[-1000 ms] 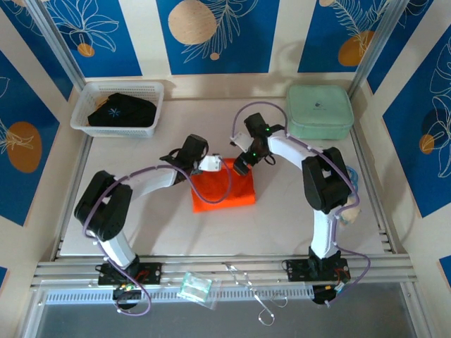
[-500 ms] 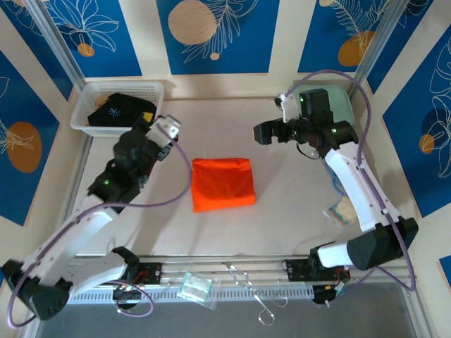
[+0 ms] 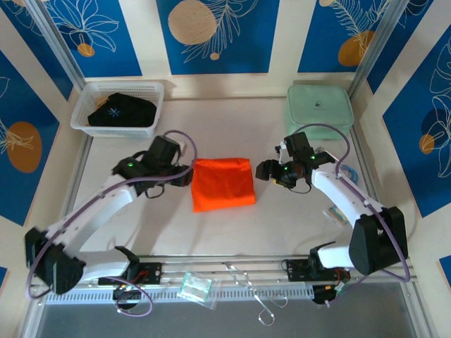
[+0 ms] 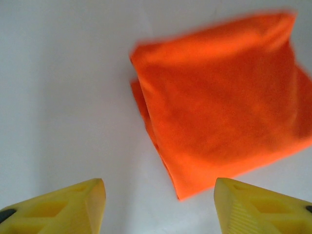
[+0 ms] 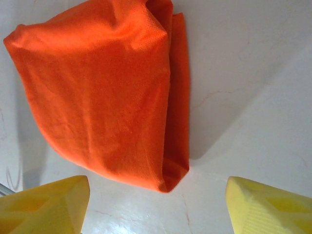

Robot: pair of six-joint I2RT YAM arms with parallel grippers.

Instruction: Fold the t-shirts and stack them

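A bright orange t-shirt [image 3: 222, 183] lies folded into a rough square in the middle of the table. My left gripper [image 3: 186, 176] is just off its left edge, open, with only bare table between the yellow fingers [image 4: 63, 209]; in that wrist view the orange shirt [image 4: 219, 112] lies ahead. My right gripper [image 3: 263, 170] is just off the shirt's right edge, also open and holding nothing. Its view shows the folded orange shirt [image 5: 107, 92] with a corner close to the fingers [image 5: 268, 207]. A black t-shirt [image 3: 121, 111] with a light-blue mark lies in the basket.
The white mesh basket [image 3: 156, 90] stands at the back left and a mint-green case [image 3: 318, 111] at the back right. A small packet [image 3: 344, 210] lies by the right edge. A plastic bag [image 3: 195, 287] and scissors [image 3: 257, 301] rest on the near rail.
Both grippers left the shirt's far edge, swung up and outward, then came down to the shirt's left and right sides. The orange shirt lies flat and has not moved.
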